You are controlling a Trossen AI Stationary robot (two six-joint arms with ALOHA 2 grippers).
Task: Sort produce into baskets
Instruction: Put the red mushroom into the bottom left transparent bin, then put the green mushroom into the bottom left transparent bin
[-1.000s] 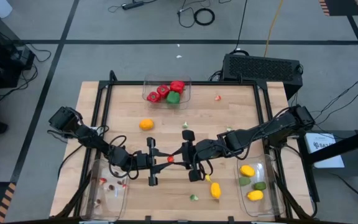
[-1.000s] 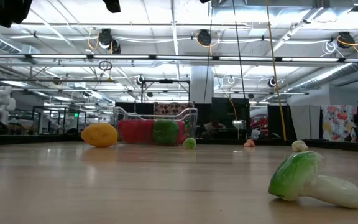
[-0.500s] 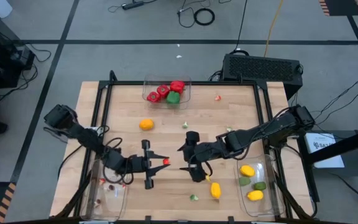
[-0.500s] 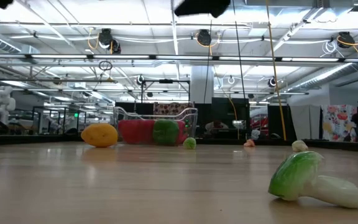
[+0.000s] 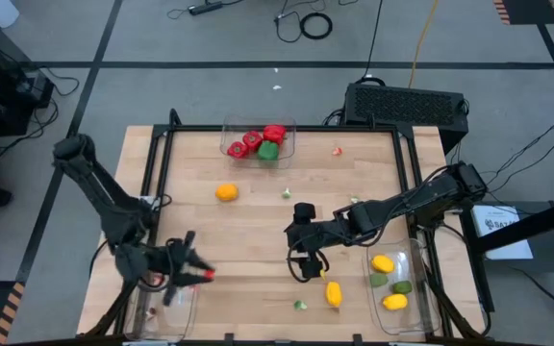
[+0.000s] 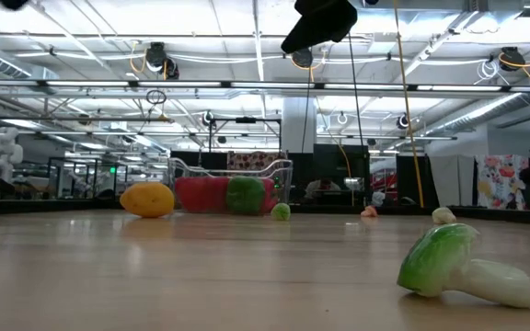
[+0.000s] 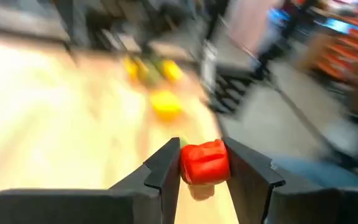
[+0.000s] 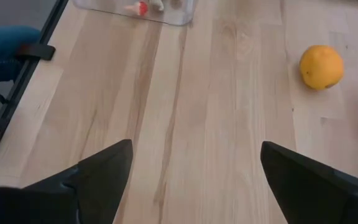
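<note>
Produce handoff done: the small red piece (image 7: pixel 204 163) now rides pinched in the left gripper (image 5: pixel 198 276), swinging toward the near-left basket (image 5: pixel 166 306), while the right gripper (image 5: pixel 304 258) hangs wide and empty, so a drop looks next

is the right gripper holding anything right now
No, the right gripper has its fingers spread wide with only bare table between them, and the orange lies well apart.

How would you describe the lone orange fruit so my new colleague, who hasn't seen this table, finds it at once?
Start at the clear basket of red and green peppers on the table's far edge. The orange lies on bare wood nearer the left arm's side, touching nothing. It is round and orange, unlike the elongated yellow lemon.
</note>
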